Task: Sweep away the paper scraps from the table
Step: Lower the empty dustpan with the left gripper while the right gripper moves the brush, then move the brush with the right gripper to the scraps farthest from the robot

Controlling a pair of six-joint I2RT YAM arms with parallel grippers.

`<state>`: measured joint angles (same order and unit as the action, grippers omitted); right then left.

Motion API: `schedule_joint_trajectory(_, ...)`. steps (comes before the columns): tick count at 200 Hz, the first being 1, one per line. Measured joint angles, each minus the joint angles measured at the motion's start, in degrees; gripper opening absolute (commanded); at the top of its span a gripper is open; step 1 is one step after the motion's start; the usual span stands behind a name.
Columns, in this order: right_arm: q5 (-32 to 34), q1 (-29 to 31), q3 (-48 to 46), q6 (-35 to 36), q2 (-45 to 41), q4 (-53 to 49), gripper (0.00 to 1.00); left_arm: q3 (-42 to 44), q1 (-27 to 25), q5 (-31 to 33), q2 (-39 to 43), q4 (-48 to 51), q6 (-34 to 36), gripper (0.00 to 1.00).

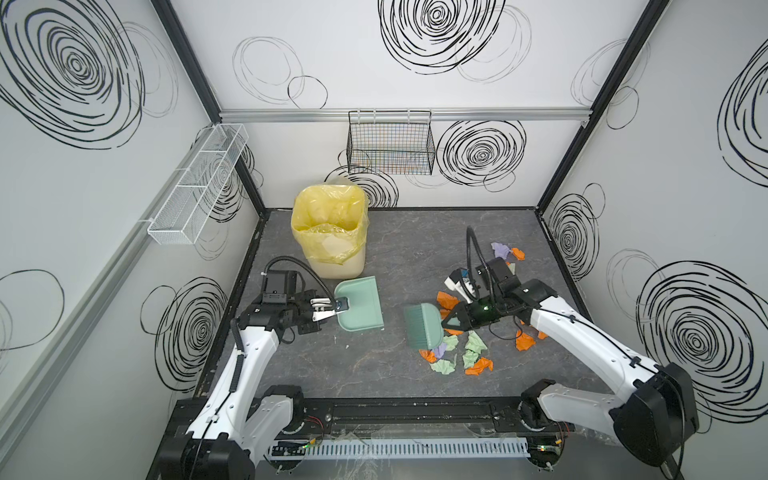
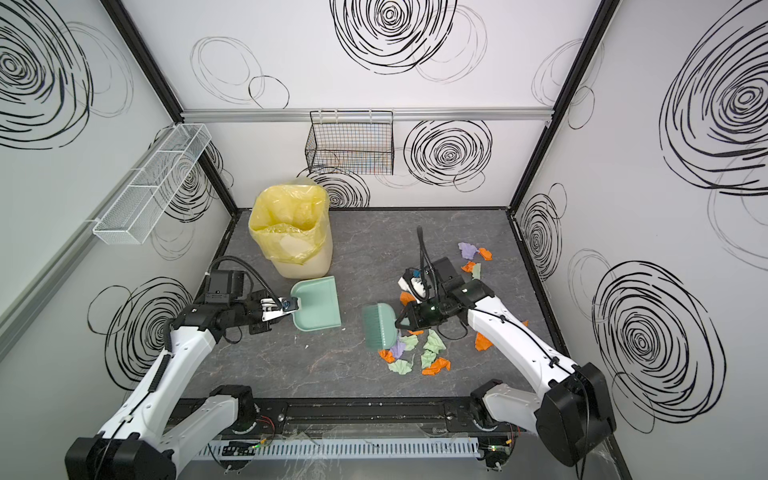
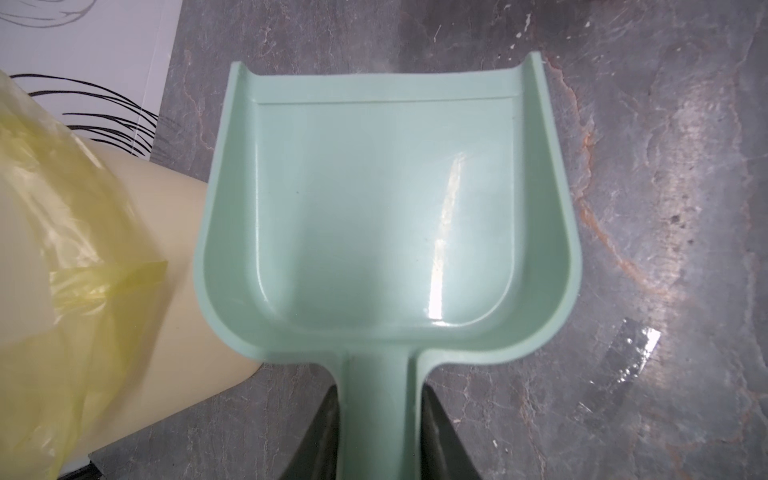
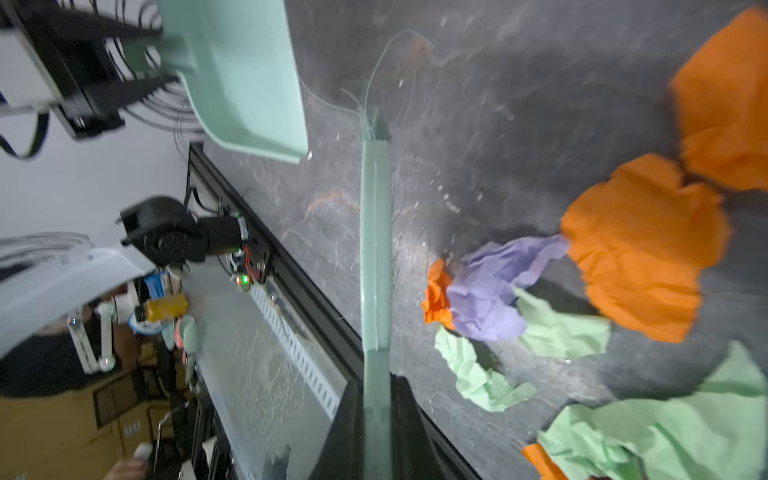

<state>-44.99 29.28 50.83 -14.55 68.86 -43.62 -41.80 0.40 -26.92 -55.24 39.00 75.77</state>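
You are mid-sweep, I judge: your right hand (image 1: 451, 321) clamps the brush (image 1: 420, 328), just beside the paper scraps (image 1: 457, 355) at the table's (image 1: 365, 378) 4 o'clock. Your left hand (image 1: 329, 309) grips the empty dustpan (image 1: 360, 305), at the brush's 9 o'clock. Next, bring its lip closer and push scraps in.

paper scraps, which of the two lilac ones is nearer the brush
The lilac scrap at the front corner of the brush, within the main cluster. The other lilac scrap lies far back, beside an orange piece.

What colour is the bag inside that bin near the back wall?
The bin liner is translucent yellow; it shows best in a top view.
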Motion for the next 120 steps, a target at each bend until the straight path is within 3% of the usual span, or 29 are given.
schedule_joint_trajectory(50,0.9,7.1,-3.5,1.6,1.5,-3.2,0.00,2.9,0.0,-0.5,-0.2,-2.0,-0.2,0.00)
schedule_joint_trajectory(120,10.6,7.5,-2.4,-0.9,1.6,-5.6,0.00,4.1,2.4,-3.2,-0.5,-3.5,0.3,0.00)
